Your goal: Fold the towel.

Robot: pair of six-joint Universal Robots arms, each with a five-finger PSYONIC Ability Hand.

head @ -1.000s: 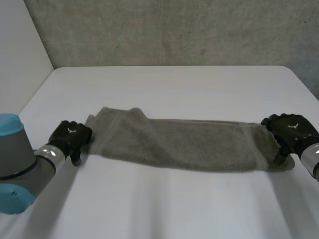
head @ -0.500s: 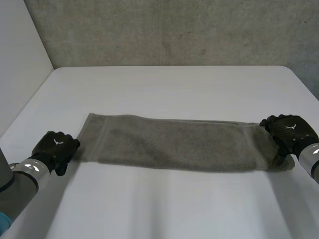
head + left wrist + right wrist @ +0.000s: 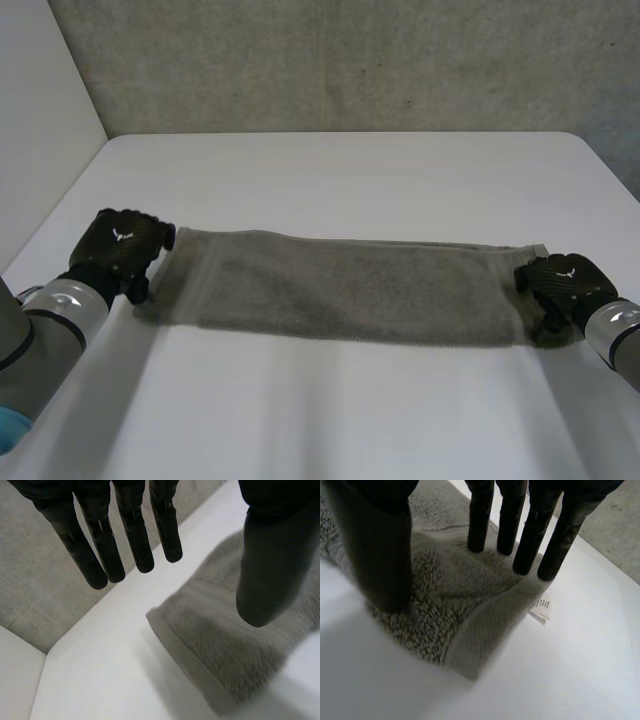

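A grey-brown towel [image 3: 350,290] lies flat on the white table [image 3: 340,180] as a long folded strip running left to right. My left hand [image 3: 122,245] hovers just off the towel's left end, by its far corner. In the left wrist view its fingers [image 3: 135,535] are straight and its thumb stands apart above the towel's corner [image 3: 225,650], holding nothing. My right hand [image 3: 560,285] rests on the towel's right end. In the right wrist view its straight fingers [image 3: 535,530] and thumb touch the pile of the towel [image 3: 460,600], spread apart.
A small white label [image 3: 541,607] sticks out from the towel's right end corner. A grey wall [image 3: 350,60] runs behind the table's far edge. The table's left edge lies close to my left arm [image 3: 40,330].
The bunched left end of the towel now lies flat. My left hand drew it out to the left, let it go, then came up beside the corner. My right hand shifted slightly inward on the right end.
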